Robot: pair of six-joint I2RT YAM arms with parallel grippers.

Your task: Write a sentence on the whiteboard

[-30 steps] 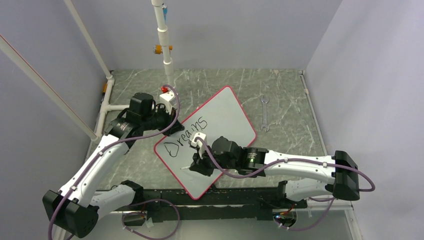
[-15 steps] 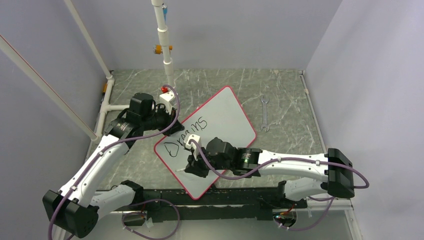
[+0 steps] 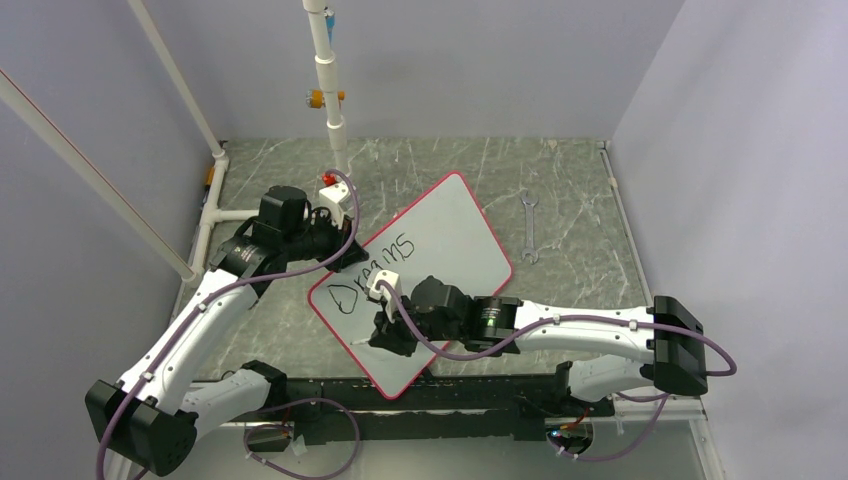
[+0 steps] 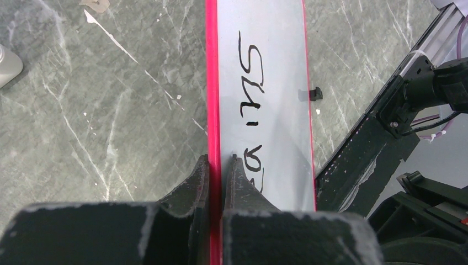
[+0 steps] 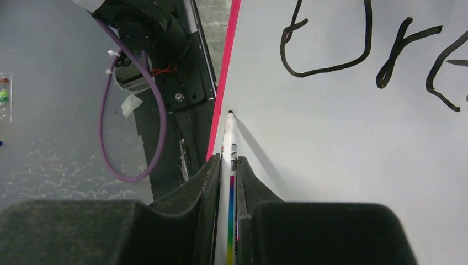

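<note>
The whiteboard (image 3: 455, 240) is held up at an angle above the table, white with a red rim. One word of the sentence (image 3: 372, 275), "Dreams", is written in black near its left edge. My left gripper (image 3: 345, 255) is shut on the board's left rim, and the left wrist view shows the red rim between its jaws (image 4: 216, 161) with the lettering (image 4: 253, 105) beyond. My right gripper (image 3: 385, 335) is shut on a white marker (image 5: 228, 143) with a rainbow stripe. The marker's black tip rests on the bare board (image 5: 342, 154) by the near left rim, below the "D" (image 5: 325, 44).
A metal wrench (image 3: 529, 226) lies on the table right of the board. A white upright pipe (image 3: 330, 90) stands at the back, and more pipes (image 3: 215, 190) run along the left. A black rail (image 3: 450, 395) runs along the near edge.
My right gripper has moved only slightly left with the marker, still by the near left rim. No new lettering. The left gripper and the board have not moved.
</note>
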